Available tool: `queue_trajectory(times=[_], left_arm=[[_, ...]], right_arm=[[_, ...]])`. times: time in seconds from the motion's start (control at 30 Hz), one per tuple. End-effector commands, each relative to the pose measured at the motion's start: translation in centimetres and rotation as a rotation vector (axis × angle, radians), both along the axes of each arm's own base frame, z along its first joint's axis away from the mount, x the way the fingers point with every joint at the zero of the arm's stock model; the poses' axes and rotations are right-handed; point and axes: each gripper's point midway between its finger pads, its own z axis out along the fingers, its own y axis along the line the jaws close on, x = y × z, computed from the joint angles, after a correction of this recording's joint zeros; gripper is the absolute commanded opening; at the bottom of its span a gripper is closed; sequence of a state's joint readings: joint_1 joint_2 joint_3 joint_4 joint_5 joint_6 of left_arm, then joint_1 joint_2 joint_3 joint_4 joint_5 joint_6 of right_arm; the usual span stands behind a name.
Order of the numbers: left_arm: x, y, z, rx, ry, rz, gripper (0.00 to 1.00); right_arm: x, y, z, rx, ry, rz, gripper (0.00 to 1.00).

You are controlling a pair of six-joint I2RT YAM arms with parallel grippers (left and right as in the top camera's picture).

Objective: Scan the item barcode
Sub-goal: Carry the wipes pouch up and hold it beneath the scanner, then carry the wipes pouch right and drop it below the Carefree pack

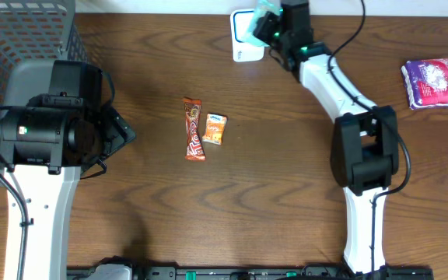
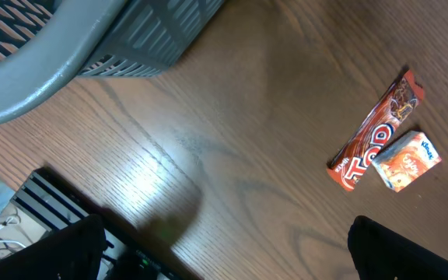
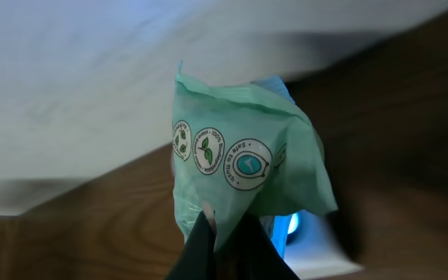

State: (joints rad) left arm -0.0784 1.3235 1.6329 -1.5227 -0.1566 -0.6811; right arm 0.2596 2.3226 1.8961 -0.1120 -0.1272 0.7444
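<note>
Wooden desk [image 1: 286, 194]: right pincer [image 3: 222, 241] clamps green packet [image 3: 239, 148], lengthwise out from its tips, round label icons unreadable; left pincer [image 1: 121, 131] released.

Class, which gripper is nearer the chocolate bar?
Left. The left gripper is off to the chocolate bar's left; the right gripper is farther, over the scanner, holding a green packet.
</note>
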Motion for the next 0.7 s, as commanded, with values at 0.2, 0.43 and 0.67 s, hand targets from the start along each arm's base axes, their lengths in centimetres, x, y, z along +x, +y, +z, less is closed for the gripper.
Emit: queue_trajectory(times=[0.2, 0.43, 0.67], left_arm=[[-0.3, 0.4, 0.2, 0.009, -0.007, 0.017, 0.99], [-0.3, 0.4, 0.2, 0.009, -0.007, 0.017, 0.99], [-0.3, 0.4, 0.2, 0.009, -0.007, 0.017, 0.99]], right_arm=[[-3.2, -16.2, 6.0, -0.177, 0.106, -0.157, 0.01], [-10.6, -31.1, 4.0, -0.270, 0.392, -0.449, 0.01], [-17.5, -41.6, 0.6, -0.338, 0.614, -0.599, 0.01]])
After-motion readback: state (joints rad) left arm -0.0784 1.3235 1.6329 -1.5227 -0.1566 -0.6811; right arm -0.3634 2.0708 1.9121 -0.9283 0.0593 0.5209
